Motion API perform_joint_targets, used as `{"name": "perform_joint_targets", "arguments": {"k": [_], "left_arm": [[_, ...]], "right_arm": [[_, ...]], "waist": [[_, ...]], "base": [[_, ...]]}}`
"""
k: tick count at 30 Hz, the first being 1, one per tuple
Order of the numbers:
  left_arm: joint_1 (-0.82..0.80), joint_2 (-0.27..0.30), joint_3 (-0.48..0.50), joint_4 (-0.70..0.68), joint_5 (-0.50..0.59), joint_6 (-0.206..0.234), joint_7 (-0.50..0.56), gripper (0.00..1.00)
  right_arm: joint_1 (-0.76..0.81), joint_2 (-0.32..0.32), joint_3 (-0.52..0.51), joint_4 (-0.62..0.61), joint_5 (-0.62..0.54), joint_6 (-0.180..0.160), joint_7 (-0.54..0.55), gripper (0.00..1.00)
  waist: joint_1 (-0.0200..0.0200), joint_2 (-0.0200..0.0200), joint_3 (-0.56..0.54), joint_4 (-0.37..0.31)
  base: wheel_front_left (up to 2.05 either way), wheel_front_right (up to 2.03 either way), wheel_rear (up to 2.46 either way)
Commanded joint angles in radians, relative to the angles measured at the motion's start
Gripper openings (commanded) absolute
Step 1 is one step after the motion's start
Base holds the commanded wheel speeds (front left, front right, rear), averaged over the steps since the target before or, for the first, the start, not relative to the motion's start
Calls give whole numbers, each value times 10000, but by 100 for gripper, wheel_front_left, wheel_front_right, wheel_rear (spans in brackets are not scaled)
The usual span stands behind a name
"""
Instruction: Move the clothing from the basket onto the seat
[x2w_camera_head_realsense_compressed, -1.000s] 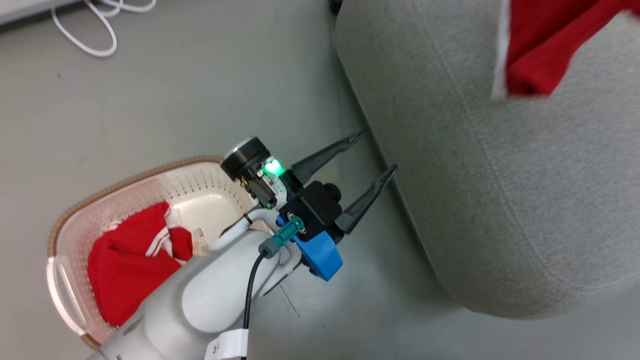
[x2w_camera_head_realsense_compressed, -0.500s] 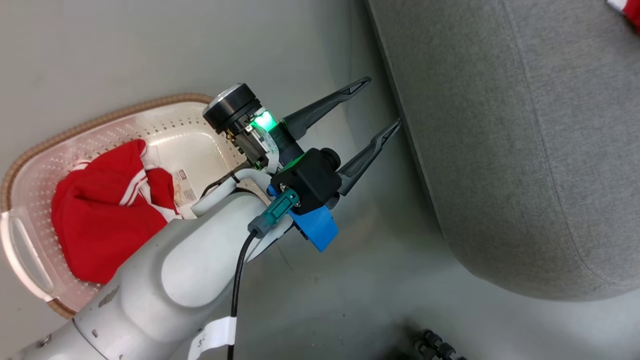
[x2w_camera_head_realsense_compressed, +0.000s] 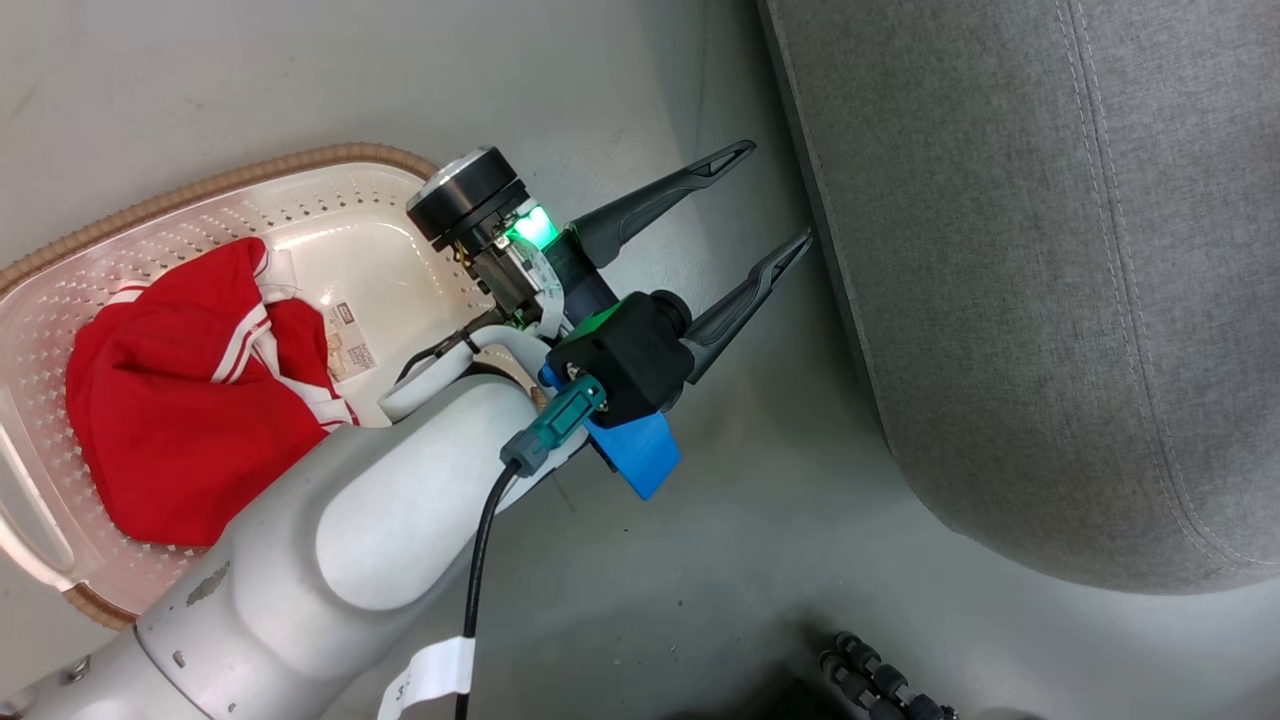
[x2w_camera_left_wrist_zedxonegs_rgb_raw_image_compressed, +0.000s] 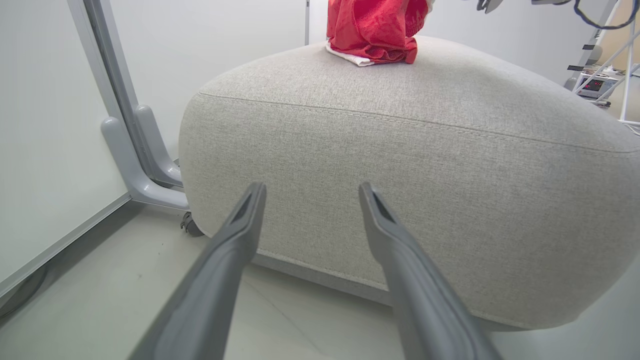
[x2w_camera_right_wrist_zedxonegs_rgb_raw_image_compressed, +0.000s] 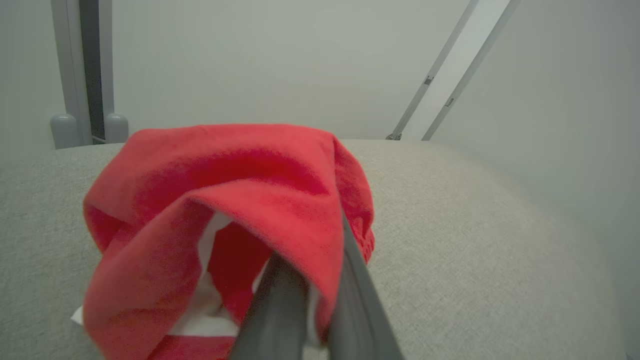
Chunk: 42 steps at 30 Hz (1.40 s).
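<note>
About half the job looks done. One red garment (x2w_camera_left_wrist_zedxonegs_rgb_raw_image_compressed: 372, 30) already rests on top of the seat (x2w_camera_left_wrist_zedxonegs_rgb_raw_image_compressed: 400, 165), well back from the stitched edge that faces the left wrist camera, with a strip of its white trim touching the upholstery. A second red garment (x2w_camera_head_realsense_compressed: 180, 400) lies bunched in the basket (x2w_camera_head_realsense_compressed: 250, 172), against the wall farthest from the seat, with the label on the basket's floor bare beside it. The basket stands on the floor (x2w_camera_head_realsense_compressed: 750, 520), near the seat's side but apart from it. That piece is what is left to move.

The left end effector (x2w_camera_head_realsense_compressed: 779, 190) is wide open and empty. It hangs low over the floor between basket and seat, its fingers pointing at the seat's side with one tip close to it. The basket garment lies behind it, on the far side of its wrist, so by my reading it has to turn back and reach down into the basket.

The right end effector (x2w_camera_right_wrist_zedxonegs_rgb_raw_image_compressed: 312, 260) is over the seat's top with its fingers drawn close together. The seat garment drapes over them and hides the tips, so it probably has the cloth pinched and not yet released.
</note>
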Motion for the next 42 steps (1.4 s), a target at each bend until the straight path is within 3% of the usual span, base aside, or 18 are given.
{"name": "perform_joint_targets", "arguments": {"k": [1,9,10,11,12,26,33,42], "left_arm": [[-162,56,-12,-35,-10,50,-9,100],[-257,81,-102,-12,-39,86,-5,100],[-224,85,-116,12,-47,95,-23,100],[-180,84,-123,27,-55,98,-39,100],[-132,76,-135,51,-64,101,-66,100],[862,-534,245,500,-593,349,-354,100],[2034,-651,1716,-53,-738,687,-359,100],[3695,-1036,4007,-380,-528,808,-360,100]], "right_arm": [[144,192,4,128,81,1,-10,0],[607,800,109,574,353,1,-10,0],[702,842,128,533,337,1,-10,36],[799,888,140,467,337,1,-10,96],[895,920,159,391,340,1,-10,100],[3591,1217,1298,-1510,-370,1,-10,100],[4566,1278,2476,-2534,-273,0,-8,100],[5503,1520,3717,-3515,-179,1,-8,100]], "waist": [[-1,0,7,-3],[-1,0,-15,-27],[-1,0,-74,-40],[-1,0,-146,-57],[-1,0,-232,-68],[-1,0,-2626,8],[-1,0,-4093,475],[-1,0,-5670,1628]], "base": [[0,0,0],[0,0,0],[0,0,0],[0,0,0],[0,0,0],[0,0,0],[0,0,0],[0,0,0]]}}
